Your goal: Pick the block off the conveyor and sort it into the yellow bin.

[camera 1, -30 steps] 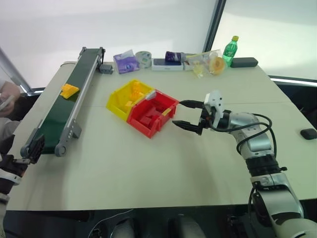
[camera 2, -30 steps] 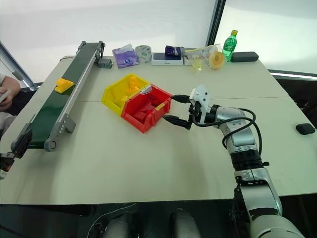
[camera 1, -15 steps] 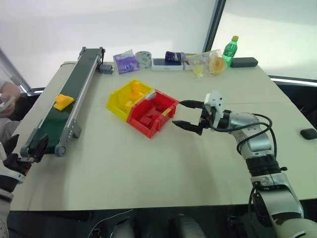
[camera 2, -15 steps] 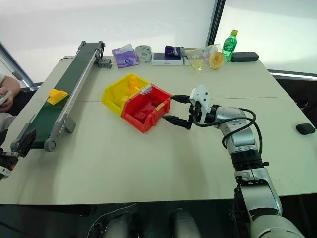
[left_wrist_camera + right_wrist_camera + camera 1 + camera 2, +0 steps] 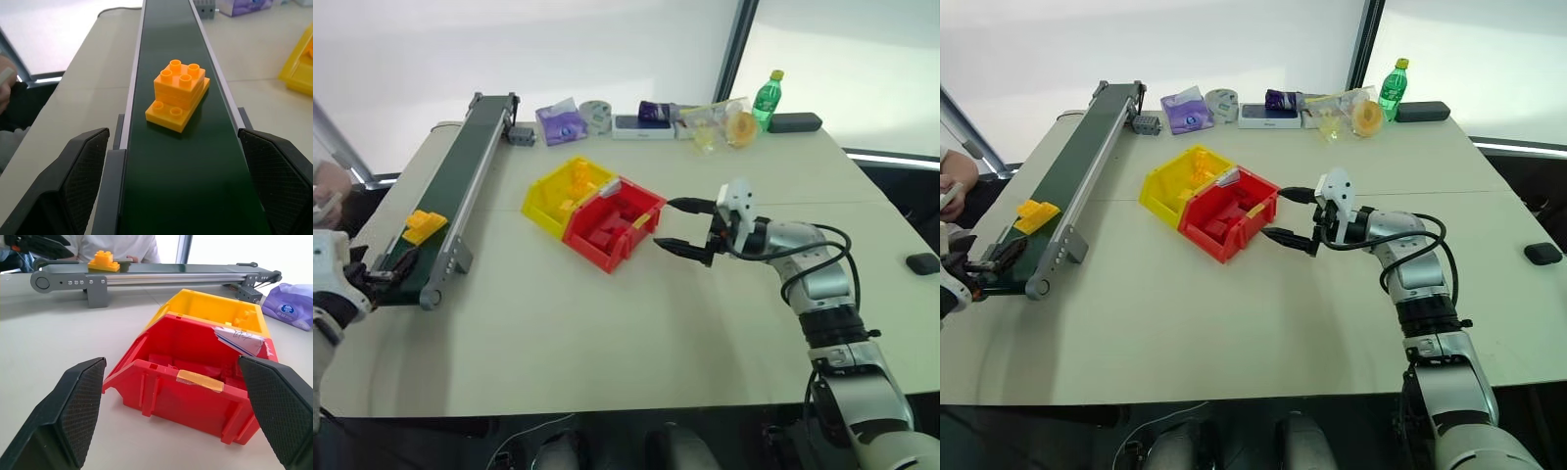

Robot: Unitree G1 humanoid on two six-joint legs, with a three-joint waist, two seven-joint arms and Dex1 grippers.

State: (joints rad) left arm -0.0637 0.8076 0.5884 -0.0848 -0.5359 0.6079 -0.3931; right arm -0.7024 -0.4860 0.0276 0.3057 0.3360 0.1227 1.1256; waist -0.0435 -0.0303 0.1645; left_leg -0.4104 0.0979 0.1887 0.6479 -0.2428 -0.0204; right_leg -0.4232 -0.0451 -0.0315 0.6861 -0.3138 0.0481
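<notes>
A yellow-orange stepped block point(image 5: 178, 93) rides the dark green belt of the conveyor point(image 5: 460, 176), close to its near end. My left gripper point(image 5: 386, 277) is level with that end and points along the belt. Its fingers point(image 5: 83, 181) are spread wider than the rails, and the block lies a short way ahead of them, untouched. The yellow bin point(image 5: 563, 196) stands mid-table with yellow pieces inside, pressed against a red bin point(image 5: 612, 223). My right gripper point(image 5: 677, 225) hovers open and empty just right of the red bin, facing it.
A green bottle point(image 5: 767, 96), tissue packs, a tape roll and bags line the table's far edge. A person's hand point(image 5: 328, 191) shows at the left beside the conveyor. A small black object point(image 5: 922, 262) lies at the right edge.
The block has travelled down the belt toward the near end. My left gripper has moved slightly down and over to the conveyor's near end, still open. The right arm has not moved.
</notes>
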